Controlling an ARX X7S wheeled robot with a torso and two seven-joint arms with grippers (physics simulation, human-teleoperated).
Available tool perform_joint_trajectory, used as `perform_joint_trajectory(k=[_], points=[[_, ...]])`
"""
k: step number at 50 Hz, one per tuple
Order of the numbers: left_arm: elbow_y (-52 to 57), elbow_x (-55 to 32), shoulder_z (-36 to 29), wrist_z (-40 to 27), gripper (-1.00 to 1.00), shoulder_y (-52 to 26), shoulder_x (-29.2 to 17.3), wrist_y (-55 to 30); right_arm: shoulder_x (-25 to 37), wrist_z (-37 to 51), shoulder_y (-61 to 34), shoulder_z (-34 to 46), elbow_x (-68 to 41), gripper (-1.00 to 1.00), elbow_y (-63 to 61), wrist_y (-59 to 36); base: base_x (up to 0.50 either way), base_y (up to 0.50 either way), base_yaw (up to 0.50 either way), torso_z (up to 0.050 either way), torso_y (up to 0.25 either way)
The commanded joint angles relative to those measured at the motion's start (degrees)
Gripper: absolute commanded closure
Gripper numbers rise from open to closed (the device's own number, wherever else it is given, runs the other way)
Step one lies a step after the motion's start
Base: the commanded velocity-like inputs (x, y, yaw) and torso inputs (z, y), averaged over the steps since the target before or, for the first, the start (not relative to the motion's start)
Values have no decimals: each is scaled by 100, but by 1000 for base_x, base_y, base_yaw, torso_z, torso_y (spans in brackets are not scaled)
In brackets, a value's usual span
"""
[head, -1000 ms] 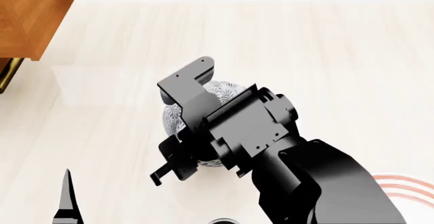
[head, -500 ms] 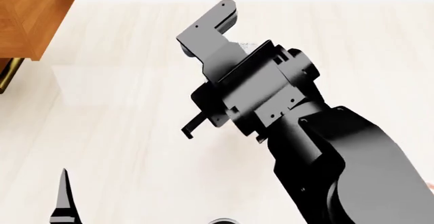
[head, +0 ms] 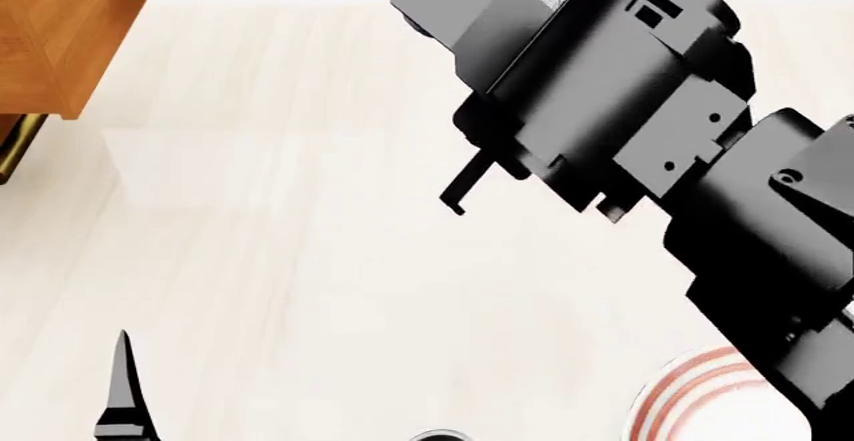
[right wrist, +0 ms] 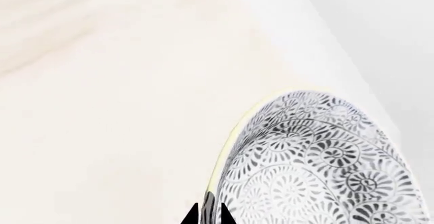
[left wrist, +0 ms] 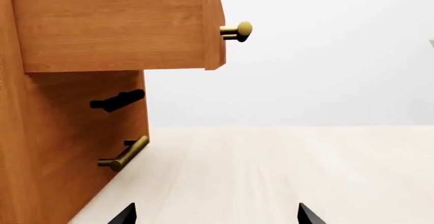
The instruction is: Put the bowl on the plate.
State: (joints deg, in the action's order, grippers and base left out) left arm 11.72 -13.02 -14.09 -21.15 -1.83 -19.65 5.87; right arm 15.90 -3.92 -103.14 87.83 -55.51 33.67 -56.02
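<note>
Pale wood-grain tabletop point(head: 294, 241); orange-brown wooden cabinet point(left wrist: 74, 112) with brass knob point(left wrist: 237, 31) and bar handle point(left wrist: 124, 154); plain light-grey wall point(left wrist: 326, 56).

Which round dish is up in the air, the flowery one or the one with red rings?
The flowery bowl. The right pincer pinches its rim and holds it high, while the red-ringed plate lies flat on the table.

Pale wooden table point(head: 307, 261) bearing plate point(head: 701, 401)
</note>
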Motion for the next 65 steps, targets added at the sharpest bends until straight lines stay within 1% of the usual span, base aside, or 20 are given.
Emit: perform_joint_trajectory(k=[1,11,20,28,30,33,34,43,48,59,65], points=[[-35,-26,2,-7,-100,-10,-10,29,519,519,-479,298,58,100,-1268,-982,0,0,0,0,0],[-77,-37,-23,-5,-100,-44,-6,34,992,1112,-523,379,-221,100,-2290,-1751,0,0,0,0,0],[-43,-46,-28,-21,-100,-38,-28,16,1495,1857,-508,72,-804,100,-3260,-2430,0,0,0,0,0],[-42,-54,-43,-25,-100,-36,-34,25,1951,2871,-447,-444,-1642,100,-3978,-3106,0,0,0,0,0],[-47,-52,-49,-28,-100,-51,-37,7,2009,3036,-466,-498,-1797,100,-4054,-3187,0,0,0,0,0],[-48,-70,-47,-24,-100,-62,-43,1,2169,3518,-449,-661,-2295,100,-4203,-3305,0,0,0,0,0],[-48,-71,-48,-25,-100,-63,-44,2,2171,3562,-465,-637,-2349,100,-4200,-3288,0,0,0,0,0],[-70,-64,-75,-29,-100,-80,-48,-4,2614,4967,-415,-644,-3774,100,-4665,-3157,0,0,0,0,0],[-91,-61,-95,-25,-100,-99,-45,-6,2840,5518,-367,-591,-4302,100,-4853,-2990,0,0,0,0,0],[-127,-71,-108,-24,-100,-108,-55,19,3430,6225,-156,-541,-4941,100,-5344,-2509,0,0,0,0,0],[-138,-65,-119,-35,-100,-106,-56,27,3748,6411,89,-511,-5044,100,-5601,-2218,0,0,0,0,0]])
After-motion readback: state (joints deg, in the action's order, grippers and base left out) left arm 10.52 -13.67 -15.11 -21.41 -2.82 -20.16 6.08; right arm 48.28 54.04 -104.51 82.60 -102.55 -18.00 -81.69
